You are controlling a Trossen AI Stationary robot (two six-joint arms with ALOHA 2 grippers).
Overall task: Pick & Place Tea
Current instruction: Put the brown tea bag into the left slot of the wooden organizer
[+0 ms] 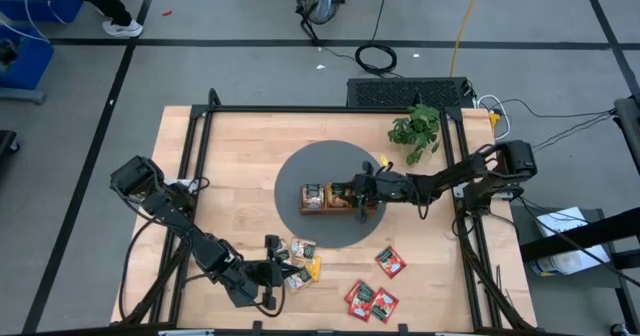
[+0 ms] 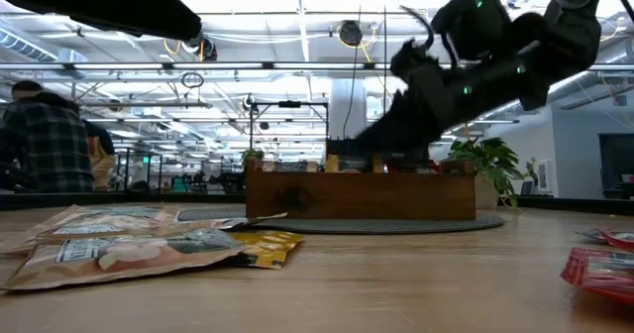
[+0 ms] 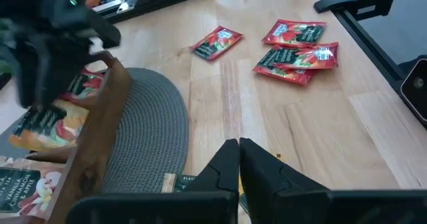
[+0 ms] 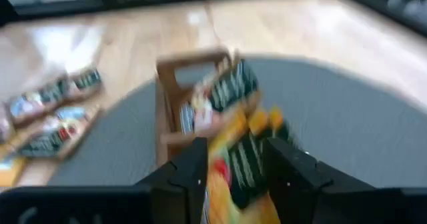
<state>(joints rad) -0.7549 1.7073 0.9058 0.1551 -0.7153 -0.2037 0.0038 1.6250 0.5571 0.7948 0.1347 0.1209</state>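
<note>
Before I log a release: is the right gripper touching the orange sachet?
Cannot tell. In the right wrist view the orange sachet lies between the right gripper's open fingers, but motion blur hides any gap.

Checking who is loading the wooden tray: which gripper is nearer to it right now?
Right. The right gripper hangs directly over the wooden tray on the grey mat, with an orange-yellow sachet between its fingers. The left gripper is apart at the table's near edge, by the loose sachets.

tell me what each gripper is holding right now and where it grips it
Right gripper: an orange-yellow tea sachet sits between its open fingers over the wooden tray; grip cannot be told. Left gripper: fingers shut, nothing visibly held.
</note>
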